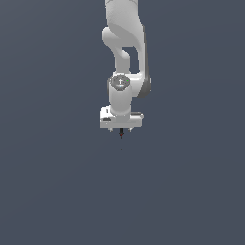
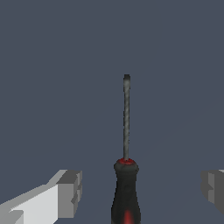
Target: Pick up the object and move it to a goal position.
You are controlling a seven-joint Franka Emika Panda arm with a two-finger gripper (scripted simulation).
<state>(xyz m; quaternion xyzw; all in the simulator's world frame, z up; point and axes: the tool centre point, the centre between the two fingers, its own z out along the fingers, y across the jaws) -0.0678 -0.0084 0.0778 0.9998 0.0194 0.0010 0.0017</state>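
Observation:
The object is a thin dark grey stick with a black and red handle at one end, like a small screwdriver. In the wrist view it lies between my two fingers, which stand well apart on either side of the handle and do not touch it. My gripper is open. In the exterior view the white gripper hangs from the arm, pointing down. There the object shows as a tiny dark line with a red bit just under the gripper.
A plain dark grey surface fills both views. The white arm rises behind the gripper in the exterior view.

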